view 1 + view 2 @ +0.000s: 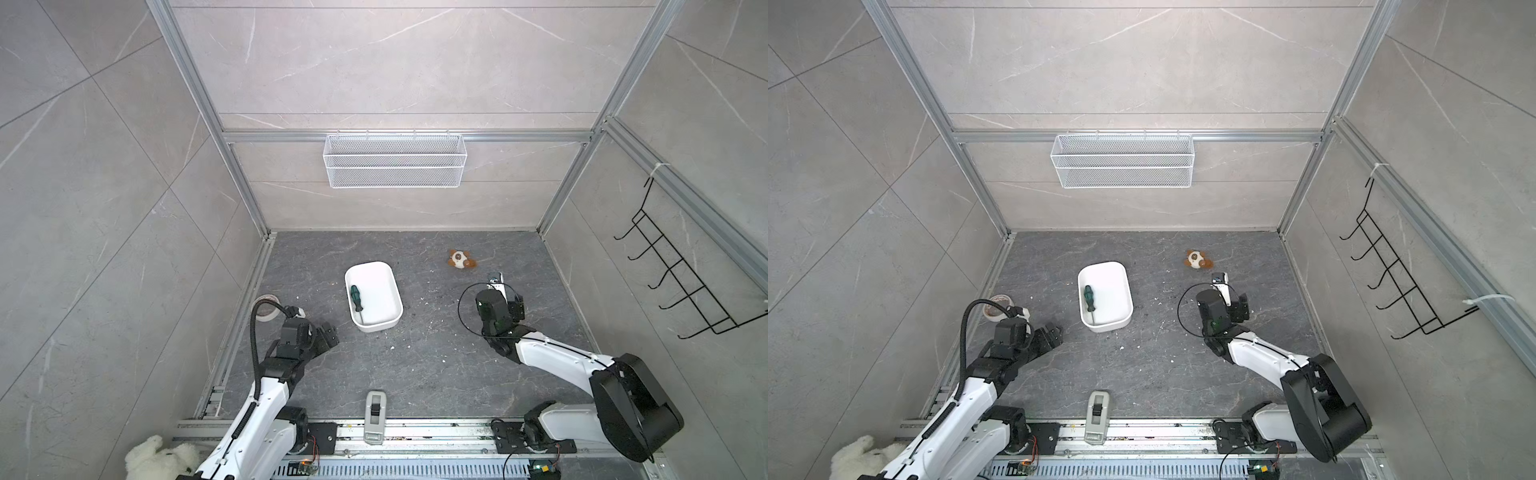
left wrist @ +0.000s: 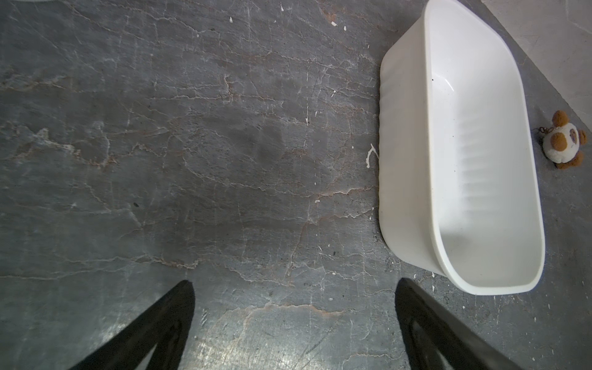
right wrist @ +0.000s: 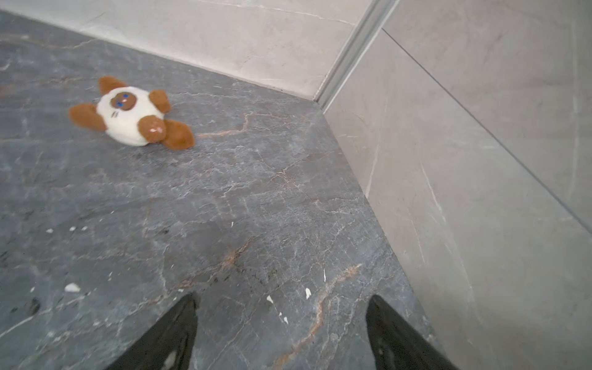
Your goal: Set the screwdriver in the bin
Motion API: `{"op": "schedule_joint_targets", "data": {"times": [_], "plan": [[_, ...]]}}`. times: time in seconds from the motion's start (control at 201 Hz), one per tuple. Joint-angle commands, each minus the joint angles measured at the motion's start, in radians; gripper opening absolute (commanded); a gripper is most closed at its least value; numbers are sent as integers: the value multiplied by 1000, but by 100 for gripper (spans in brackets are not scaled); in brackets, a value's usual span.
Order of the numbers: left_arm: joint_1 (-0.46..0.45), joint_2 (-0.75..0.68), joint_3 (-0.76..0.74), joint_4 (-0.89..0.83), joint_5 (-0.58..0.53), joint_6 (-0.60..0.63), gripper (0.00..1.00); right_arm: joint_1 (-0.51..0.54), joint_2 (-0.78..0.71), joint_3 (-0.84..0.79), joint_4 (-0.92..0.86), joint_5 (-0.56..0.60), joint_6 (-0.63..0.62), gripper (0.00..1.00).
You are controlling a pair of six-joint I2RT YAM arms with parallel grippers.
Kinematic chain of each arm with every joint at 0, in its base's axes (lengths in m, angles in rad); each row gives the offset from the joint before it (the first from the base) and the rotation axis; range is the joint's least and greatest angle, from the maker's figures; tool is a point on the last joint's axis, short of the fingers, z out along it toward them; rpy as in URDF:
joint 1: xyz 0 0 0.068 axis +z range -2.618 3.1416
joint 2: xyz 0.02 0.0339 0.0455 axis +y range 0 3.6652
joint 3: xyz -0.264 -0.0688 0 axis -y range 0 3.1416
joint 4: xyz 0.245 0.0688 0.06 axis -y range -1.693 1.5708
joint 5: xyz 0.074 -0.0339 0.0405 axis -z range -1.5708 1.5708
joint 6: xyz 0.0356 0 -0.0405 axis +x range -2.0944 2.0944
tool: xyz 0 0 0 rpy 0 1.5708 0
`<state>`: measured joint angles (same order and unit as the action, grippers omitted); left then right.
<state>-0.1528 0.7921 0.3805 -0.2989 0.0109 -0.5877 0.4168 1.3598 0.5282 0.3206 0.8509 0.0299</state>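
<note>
Top views both show the screwdriver [image 1: 356, 300] lying inside the bin [image 1: 382, 286], along its 9 o'clock wall; the task looks done. My left end effector [image 2: 293, 285] and right end effector [image 3: 283, 298] gape empty.

The middle of the counter [image 1: 424, 365] is lying open; the bin [image 1: 376, 326] is blocking 11 o'clock, a plush toy [image 1: 461, 259] is sitting at 1 o'clock, a tape dispenser [image 1: 375, 415] at 6.

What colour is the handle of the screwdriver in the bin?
Green and black; the screwdriver shows best in a top view, lying in the white bin.
</note>
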Motion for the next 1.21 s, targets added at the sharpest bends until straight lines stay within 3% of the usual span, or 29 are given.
{"op": "schedule_joint_targets", "data": {"times": [0.0, 0.04, 0.129, 0.204, 0.269, 0.329, 0.383, 0.443, 0.518, 0.588, 0.647, 0.712, 0.767, 0.971, 1.08, 1.165, 1.205], "plan": [[-5, 12, -2, 28, 22, -10, 100, -44, 56, -53, 215, 1, 57, 93], [-5, 20, 0, 29, 23, -11, 100, -45, 55, -35, 157, -12, 80, 93], [-5, 39, 5, 37, 32, -7, 100, -51, 74, -57, 269, -19, 25, 99], [-4, 57, 7, 50, 43, -5, 100, -69, 90, -84, 363, -91, -32, 99], [-5, 76, 11, 56, 49, -5, 100, -126, 161, -152, 627, -242, -94, 99], [-5, 94, 15, 65, 57, -4, 100, -146, 106, -107, 401, -300, -22, 99], [-6, 108, 18, 70, 63, -2, 100, -200, 127, -140, 515, -404, -24, 99], [-6, 124, 21, 74, 67, 0, 100, -227, 104, -124, 428, -461, 2, 99], [-10, 138, 26, 76, 65, -1, 100, -259, 132, -142, 492, -565, -3, 99], [-11, 148, 27, 84, 72, 0, 100, -268, 188, -195, 673, -563, -18, 99], [-11, 155, 29, 86, 80, 3, 100, -266, 145, -173, 542, -568, 1, 99], [-13, 156, 33, 88, 79, 2, 100, -267, 174, -189, 633, -562, -12, 99], [-12, 159, 41, 97, 67, 5, 100, -266, 157, -182, 585, -560, -7, 99], [-11, 209, 212, 84, -167, 4, 100, -266, 157, -182, 582, -562, -7, 99], [-11, 253, 272, 199, -303, 226, 100, -267, 159, -181, 588, -561, -8, 99], [-11, 295, 215, 403, -514, 324, 100, -266, 159, -181, 587, -561, -7, 99], [-11, 313, 173, 532, -543, 410, 100, -267, 159, -181, 587, -561, -8, 99]]}}
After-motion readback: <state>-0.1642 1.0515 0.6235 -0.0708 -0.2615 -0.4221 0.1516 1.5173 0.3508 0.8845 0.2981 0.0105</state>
